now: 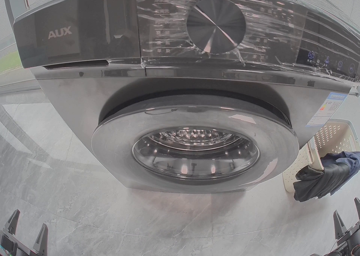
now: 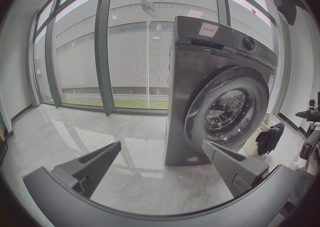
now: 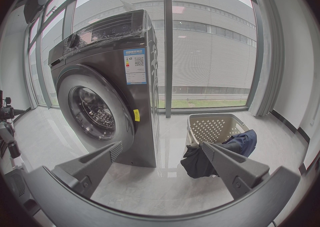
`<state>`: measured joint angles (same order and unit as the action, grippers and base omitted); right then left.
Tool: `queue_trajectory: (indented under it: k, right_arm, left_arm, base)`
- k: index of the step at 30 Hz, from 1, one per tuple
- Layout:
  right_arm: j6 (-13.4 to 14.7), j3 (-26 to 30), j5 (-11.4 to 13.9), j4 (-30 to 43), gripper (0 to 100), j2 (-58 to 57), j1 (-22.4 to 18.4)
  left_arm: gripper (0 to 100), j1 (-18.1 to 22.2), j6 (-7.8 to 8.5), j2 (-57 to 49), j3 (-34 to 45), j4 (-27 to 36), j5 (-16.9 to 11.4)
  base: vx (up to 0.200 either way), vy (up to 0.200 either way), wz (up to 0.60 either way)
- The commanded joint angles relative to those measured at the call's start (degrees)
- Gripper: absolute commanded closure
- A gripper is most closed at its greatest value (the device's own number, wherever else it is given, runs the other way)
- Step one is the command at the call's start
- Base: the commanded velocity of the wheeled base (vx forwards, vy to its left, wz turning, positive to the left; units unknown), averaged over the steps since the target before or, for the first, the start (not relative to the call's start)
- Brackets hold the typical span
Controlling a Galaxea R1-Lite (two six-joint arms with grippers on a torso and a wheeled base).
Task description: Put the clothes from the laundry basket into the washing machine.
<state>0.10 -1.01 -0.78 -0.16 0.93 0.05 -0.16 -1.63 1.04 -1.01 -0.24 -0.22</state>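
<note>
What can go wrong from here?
1. Door is shut: grabbing clothes first would leave them nowhere to go.
2. Clothes hang over the basket rim; a pull might drag or tip the basket.
3. Basket sits close beside the machine, so the right gripper may clip its corner.

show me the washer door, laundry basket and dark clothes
washer door (image 1: 195, 151) head view, centre of the glass
laundry basket (image 3: 213, 126) right wrist view, perforated back wall
dark clothes (image 3: 196, 162) right wrist view, part hanging over the rim
</note>
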Motion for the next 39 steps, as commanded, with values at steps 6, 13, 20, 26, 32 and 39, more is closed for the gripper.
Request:
queue_trajectory:
  k: [6, 13, 20, 26, 32, 39]
  right_arm:
    - [0.0, 1.0, 0.0, 0.0, 0, -0.5, 0.0]
    - [0.0, 1.0, 0.0, 0.0, 0, -0.5, 0.0]
    - [0.0, 1.0, 0.0, 0.0, 0, -0.5, 0.0]
    - [0.0, 1.0, 0.0, 0.0, 0, -0.5, 0.0]
    - [0.0, 1.0, 0.1, 0.0, 0, -0.5, 0.0]
    - [0.0, 1.0, 0.0, 0.0, 0, -0.5, 0.0]
  left_arm:
    - [0, 0.0, 0.05, -1.0, 1.0, 0.0, 0.0]
    - [0, 0.0, 0.05, -1.0, 1.0, 0.0, 0.0]
    - [0, 0.0, 0.05, -1.0, 1.0, 0.0, 0.0]
    - [0, 0.0, 0.14, -1.0, 1.0, 0.0, 0.0]
    - [0, 0.0, -0.3, -1.0, 1.0, 0.0, 0.0]
    - [0, 0.0, -0.04, -1.0, 1.0, 0.0, 0.0]
  base:
    - [0.0, 0.0, 0.0]
    - [0.0, 0.0, 0.0]
    - [0.0, 0.0, -0.17]
    - [0.0, 0.0, -0.1]
    - [0.0, 0.0, 0.0]
    - [0.0, 0.171, 0.0]
